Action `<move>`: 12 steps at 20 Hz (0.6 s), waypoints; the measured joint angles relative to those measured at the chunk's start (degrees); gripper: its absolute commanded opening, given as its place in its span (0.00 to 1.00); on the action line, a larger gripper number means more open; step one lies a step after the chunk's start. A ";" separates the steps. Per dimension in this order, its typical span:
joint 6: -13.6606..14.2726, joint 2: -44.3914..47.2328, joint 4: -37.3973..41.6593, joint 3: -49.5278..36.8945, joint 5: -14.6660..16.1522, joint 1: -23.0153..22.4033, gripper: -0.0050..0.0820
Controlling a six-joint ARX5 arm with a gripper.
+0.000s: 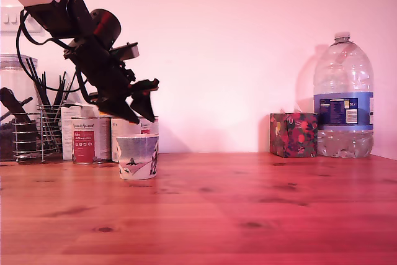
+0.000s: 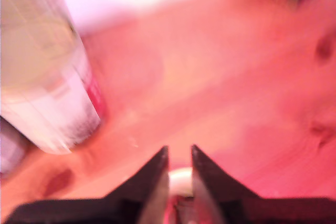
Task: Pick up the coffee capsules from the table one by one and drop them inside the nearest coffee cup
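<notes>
Reddish-brown pine filled the front of the exterior view, the table point(image 1: 248, 215) running broad and bare with dark knots in its grain. Farther back, toward the exterior view's left, the coffee cup point(image 1: 137, 157) stood upright on the wood, a small tapered paper cup with a dark print near its base. Above it and a little toward that same left hung the gripper point(image 1: 138, 116), its dark fingers point(image 1: 146, 107) pointing down at a slant and clear of the cup's rim. Whether they held anything could not be told from this side. Behind the cup stood two tins point(image 1: 87, 139) with red-and-white labels, and farther left a wire rack point(image 1: 31, 131) before a glass jar point(image 1: 15, 72). Well apart at the exterior view's right sat a floral box point(image 1: 293, 134) just beside a large water bottle point(image 1: 343, 100), both against the wall.

On the wrist view, which was badly blurred, the two dark fingers point(image 2: 152, 182) stood close together with only a narrow gap, and a pale rounded thing, the coffee cup's rim, showed below them through the gap. Beyond lay blurred red wood, and a white cylinder with a red band, seemingly one of the tins point(image 2: 50, 87), leaned across the picture
</notes>
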 measured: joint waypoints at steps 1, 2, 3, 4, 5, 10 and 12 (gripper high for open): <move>0.02 -2.80 1.97 -3.15 -0.02 0.00 0.10; 0.02 -5.46 3.87 -6.36 -0.07 0.00 0.10; 0.02 -7.93 5.88 -9.40 -0.11 0.00 0.10; 0.00 -10.05 7.74 -12.15 -0.17 0.00 0.10; 0.00 -12.20 9.35 -15.08 -0.28 0.00 0.10; -0.55 -23.63 12.63 -30.38 -0.42 0.00 0.10; -0.81 -28.55 14.21 -35.60 -0.46 0.00 0.10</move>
